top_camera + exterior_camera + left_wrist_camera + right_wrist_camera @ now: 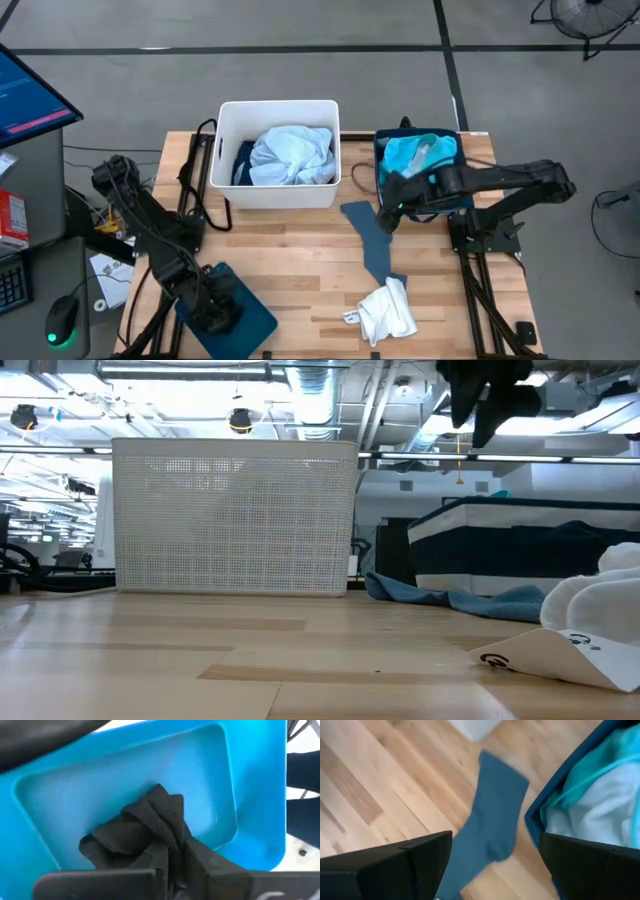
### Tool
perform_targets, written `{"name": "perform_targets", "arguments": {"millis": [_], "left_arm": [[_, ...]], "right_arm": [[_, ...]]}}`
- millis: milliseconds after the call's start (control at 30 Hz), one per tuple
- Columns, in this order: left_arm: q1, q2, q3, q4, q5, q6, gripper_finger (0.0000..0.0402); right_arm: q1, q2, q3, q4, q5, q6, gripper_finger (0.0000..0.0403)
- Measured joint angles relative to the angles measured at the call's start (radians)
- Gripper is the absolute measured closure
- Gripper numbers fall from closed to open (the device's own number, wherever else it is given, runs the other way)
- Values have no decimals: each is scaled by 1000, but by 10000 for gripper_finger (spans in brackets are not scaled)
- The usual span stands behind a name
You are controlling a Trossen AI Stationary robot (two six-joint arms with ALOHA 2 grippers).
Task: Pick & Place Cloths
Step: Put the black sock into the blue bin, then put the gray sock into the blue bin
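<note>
My left gripper [215,305] hovers low over a shallow blue tray [255,322] at the table's near left, shut on a black cloth [145,827] that lies bunched in the tray [250,795]. My right gripper [390,207] is open above the table, by the near left corner of the dark teal tub [380,140]. Its fingers [427,852] stand wide apart over a slate-blue sock [490,815], touching nothing. The sock [372,240] lies flat on the wood. A white cloth [388,310] lies near the front edge. Turquoise and aqua cloths [420,152] fill the tub. My left gripper [182,877] comes from above, pointing down, and pinches a raised ridge of the black cloth [170,850] between its two fingers. The rest of the cloth sits crumpled on the tray floor. How many layers are in the pinch cannot be seen.
The white plastic bin [278,105] stands at the far middle, with a pale bundle [292,155] and a navy cloth [243,162] inside. In the low view the bin wall [235,515] and the tub [540,550] stand behind the sock [450,598]. Bare wood lies between the arms.
</note>
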Motion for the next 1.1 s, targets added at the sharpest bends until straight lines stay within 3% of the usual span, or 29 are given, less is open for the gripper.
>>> {"name": "perform_targets", "arguments": {"millis": [267,533,833,1100], "left_arm": [[27,-74,-19,2,-10,-7,268],[43,-174,-19,26,-52,-45,177],[53,-306,-19,48,-210,-35,166],[53,-368,-19,70,-298,50,174]], "right_arm": [[64,155,0,-90,-34,106,112],[96,300,0,-39,-144,109,112],[124,459,2,110,-251,128,112],[127,588,1,109,-255,132,112]]}}
